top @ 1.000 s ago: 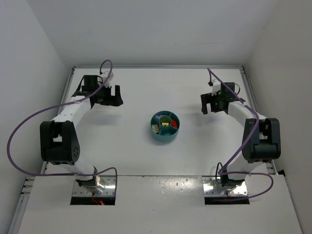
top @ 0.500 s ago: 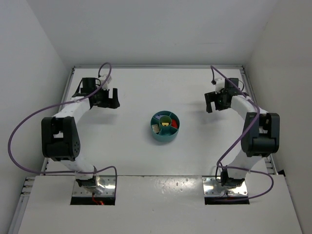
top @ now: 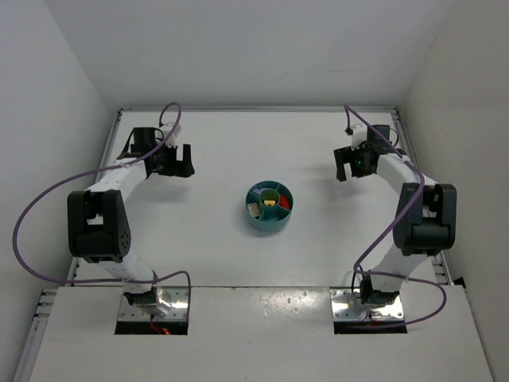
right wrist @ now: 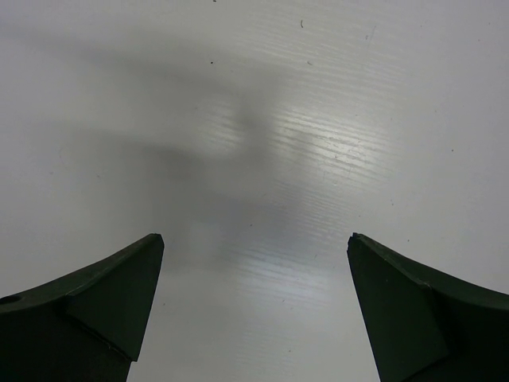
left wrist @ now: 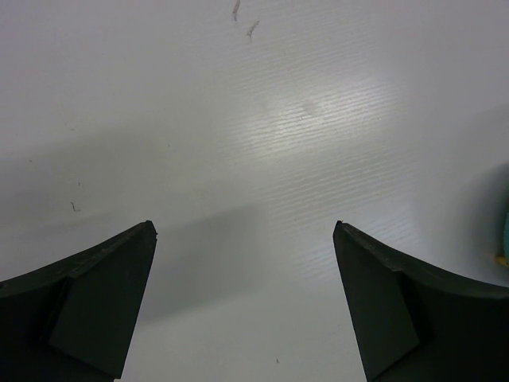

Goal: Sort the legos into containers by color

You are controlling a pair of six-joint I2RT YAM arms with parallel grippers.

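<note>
The round teal dish (top: 269, 207) sits at the table's middle, with tiny legos in its wedges: a yellow one (top: 273, 202), a red one (top: 285, 205) and a tan one (top: 254, 209). No loose legos show on the table. My left gripper (top: 180, 162) is open and empty at the far left, well away from the dish. In the left wrist view (left wrist: 244, 227) only bare table lies between its fingers, and a sliver of the teal dish (left wrist: 505, 235) shows at the right edge. My right gripper (top: 347, 166) is open and empty at the far right, over bare table in its wrist view (right wrist: 255, 237).
The white table (top: 238, 143) is enclosed by white walls at the back and both sides. A raised rail runs along the table's far edge (top: 254, 109). Purple cables loop from both arms.
The right gripper has moved a little toward the back right and the left gripper slightly left and toward the front. Both stayed open. The dish has not moved.
</note>
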